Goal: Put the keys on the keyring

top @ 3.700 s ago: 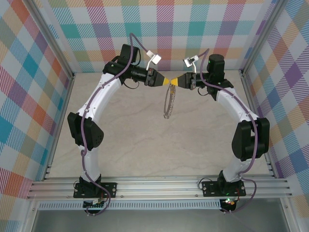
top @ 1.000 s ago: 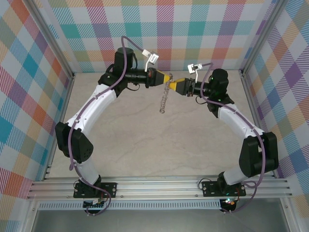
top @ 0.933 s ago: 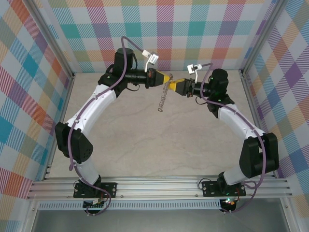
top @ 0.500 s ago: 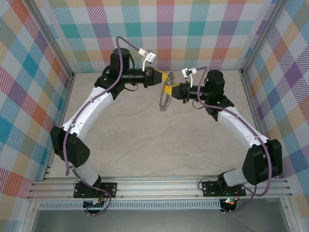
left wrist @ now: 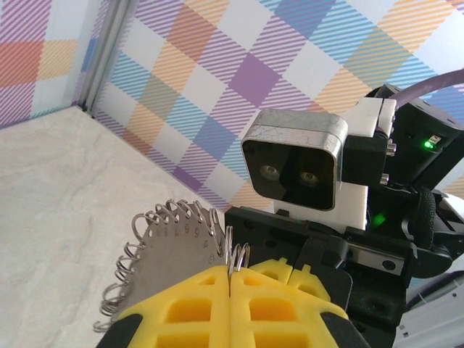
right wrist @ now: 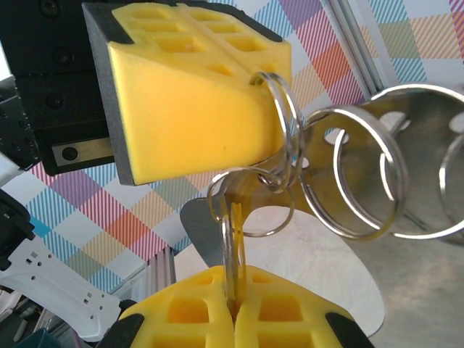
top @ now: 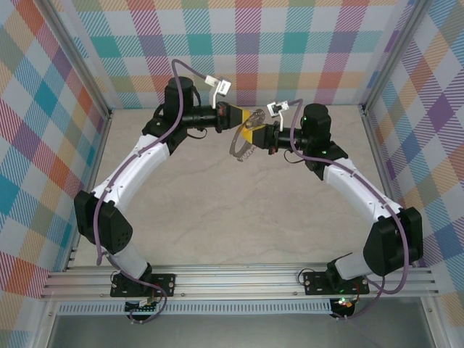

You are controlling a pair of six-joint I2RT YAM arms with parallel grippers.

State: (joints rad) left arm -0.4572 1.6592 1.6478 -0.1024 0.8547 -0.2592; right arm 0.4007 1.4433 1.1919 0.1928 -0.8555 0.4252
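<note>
1. Both arms are up over the far end of the table, their tips almost meeting in mid-air; the left gripper points in from the left, and the right gripper sits just below and beside it.
2. The left jaws are pressed flush together; a thin wire loop of the keyring is nipped at their very tip.
3. The right jaws are closed tight too, pinching another loop edge-on in the right wrist view; that loop links into the ones at the left tip.
4. The keyring hangs between the two grippers, clear of the table; small rings line the curved edge of a flat metal plate.
5. That plate is not a key; the left wrist view shows numbers along its edge.
</note>
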